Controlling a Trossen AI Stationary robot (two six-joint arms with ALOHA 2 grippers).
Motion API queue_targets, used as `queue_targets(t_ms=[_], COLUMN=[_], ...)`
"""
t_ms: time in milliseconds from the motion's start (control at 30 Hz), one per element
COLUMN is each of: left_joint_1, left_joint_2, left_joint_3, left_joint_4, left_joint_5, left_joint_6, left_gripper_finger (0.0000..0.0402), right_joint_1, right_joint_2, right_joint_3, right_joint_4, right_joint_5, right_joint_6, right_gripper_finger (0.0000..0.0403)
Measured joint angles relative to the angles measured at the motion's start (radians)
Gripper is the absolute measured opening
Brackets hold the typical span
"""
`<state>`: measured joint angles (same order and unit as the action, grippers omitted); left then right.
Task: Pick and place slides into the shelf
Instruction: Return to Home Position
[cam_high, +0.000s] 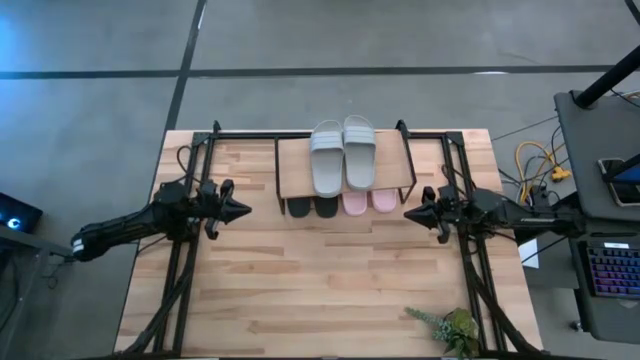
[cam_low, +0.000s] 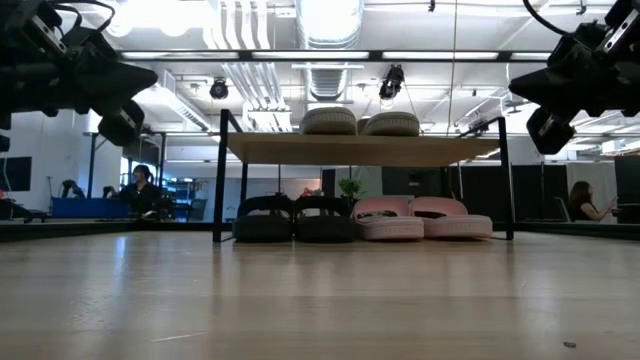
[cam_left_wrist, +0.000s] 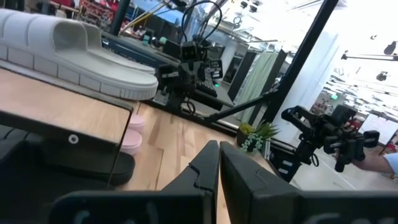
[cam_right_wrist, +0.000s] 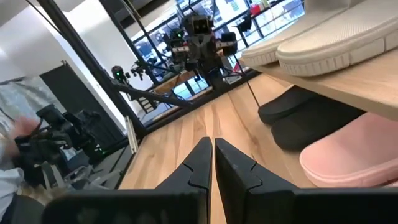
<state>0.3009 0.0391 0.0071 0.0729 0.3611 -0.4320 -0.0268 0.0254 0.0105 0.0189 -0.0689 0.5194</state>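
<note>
We see the small low shelf, a light wooden plank on thin black metal legs, at the middle of the far edge of the pale wooden bench. The pale grey-green pair of slides lies side by side on the plank. Under it sit the black pair leftward and the pink pair rightward. The left gripper hangs near the shelf's left end, the right gripper near its right end. Each has its fingers pressed together, holding nothing.

Table with shelf; grey-green slides atop, black slides, pink slides apparently on tabletop beneath.
</note>
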Motion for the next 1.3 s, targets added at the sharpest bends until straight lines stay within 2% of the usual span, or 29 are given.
queue_targets(t_ms=[1300], left_joint_1=[0.000], left_joint_2=[0.034], left_joint_3=[-0.001], left_joint_4=[0.009], left_joint_5=[0.001], left_joint_6=[-0.001], left_gripper_finger=[0.0000], right_joint_1=[0.000], right_joint_2=[0.018], right_joint_3=[0.000], right_joint_4=[-0.001], right_joint_5=[0.000], right_joint_6=[0.003], right_gripper_finger=[0.0013])
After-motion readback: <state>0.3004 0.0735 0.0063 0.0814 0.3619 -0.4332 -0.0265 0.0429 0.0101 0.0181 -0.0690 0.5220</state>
